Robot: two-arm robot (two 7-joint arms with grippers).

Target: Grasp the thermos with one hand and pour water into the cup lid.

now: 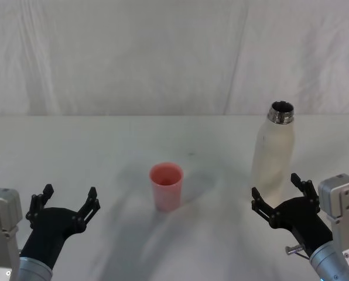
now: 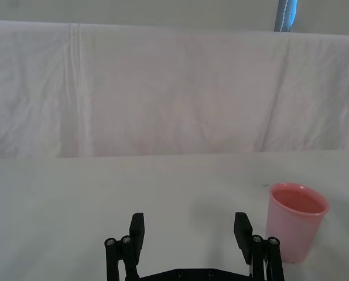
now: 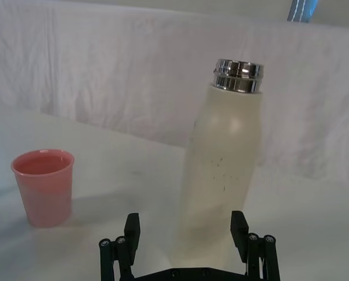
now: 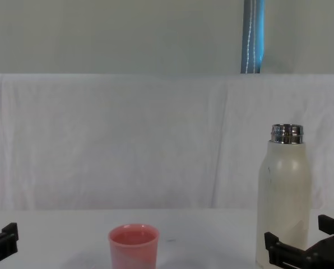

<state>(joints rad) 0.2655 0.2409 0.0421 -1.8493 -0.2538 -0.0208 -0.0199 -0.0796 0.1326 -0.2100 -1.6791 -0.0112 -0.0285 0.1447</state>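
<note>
The left gripper [image 1: 63, 199] is hovering low at about 8 o'clock on the white worktop [image 1: 104, 152], its black fingers [image 1: 91, 202] spread wide on nothing. The cup lid [image 1: 166, 185], a small pink tapered cup, is standing upright near the centre, well apart from both grippers. At 3 o'clock the thermos [image 1: 273, 153] is standing upright, cream-white, with its shiny steel neck uncapped. The right gripper [image 1: 280, 196] is reaching forward at about 4 o'clock, fingers wide, flanking the thermos base without closing.
</note>
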